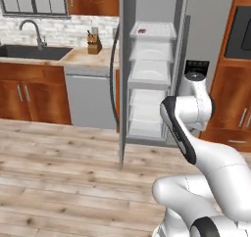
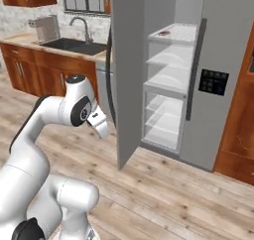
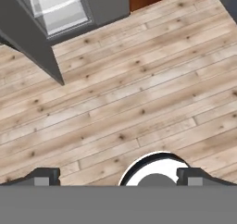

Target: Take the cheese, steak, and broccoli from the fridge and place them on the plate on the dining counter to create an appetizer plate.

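Fridge (image 1: pixel 147 79) door open; small reddish steak (image 1: pixel 142 31) lies flat on its top shelf, seen from both base cams. Hand cam looks down at wood floor (image 3: pixel 139 93) by fridge foot; pincer (image 3: pixel 118 177) tips spread wide, holding nothing.

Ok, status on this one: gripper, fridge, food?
Gripper open, empty, over floor. Fridge door open; steak on top shelf. Nothing in the way.

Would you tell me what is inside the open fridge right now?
In the fridge, a small reddish item, likely the steak, lies on the top shelf. The lower shelves look bare; the door hides part of the interior.
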### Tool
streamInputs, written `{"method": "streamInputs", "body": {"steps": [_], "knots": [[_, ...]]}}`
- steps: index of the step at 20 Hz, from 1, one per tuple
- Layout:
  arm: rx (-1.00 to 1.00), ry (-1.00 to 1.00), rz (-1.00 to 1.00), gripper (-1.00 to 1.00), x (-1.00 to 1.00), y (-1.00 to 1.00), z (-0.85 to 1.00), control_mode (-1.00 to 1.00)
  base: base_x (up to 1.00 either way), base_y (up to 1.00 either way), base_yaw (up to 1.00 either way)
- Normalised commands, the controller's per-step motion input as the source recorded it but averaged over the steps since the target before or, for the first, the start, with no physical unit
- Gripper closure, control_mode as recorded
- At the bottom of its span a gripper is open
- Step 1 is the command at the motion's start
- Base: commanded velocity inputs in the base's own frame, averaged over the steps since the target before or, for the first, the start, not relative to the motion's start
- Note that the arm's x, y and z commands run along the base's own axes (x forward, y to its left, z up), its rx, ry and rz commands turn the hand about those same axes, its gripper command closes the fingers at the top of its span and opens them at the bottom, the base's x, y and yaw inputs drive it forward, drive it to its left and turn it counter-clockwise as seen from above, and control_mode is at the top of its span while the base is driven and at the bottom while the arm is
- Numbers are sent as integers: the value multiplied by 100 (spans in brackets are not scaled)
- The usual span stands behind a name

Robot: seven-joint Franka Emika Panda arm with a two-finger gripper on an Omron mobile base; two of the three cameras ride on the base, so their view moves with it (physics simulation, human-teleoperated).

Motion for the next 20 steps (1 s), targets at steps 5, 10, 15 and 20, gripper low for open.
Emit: {"method": "streamInputs", "body": {"steps": [5, 10, 15, 20], "knots": [[0, 0, 0, -100, 0, 0, 0, 100, 100, -41, -6], [0, 0, 0, -100, 0, 0, 0, 100, 100, -11, -5], [0, 0, 0, -100, 0, 0, 0, 100, 100, 0, -1], [0, 0, 0, -100, 0, 0, 0, 100, 100, 0, 0]]}}
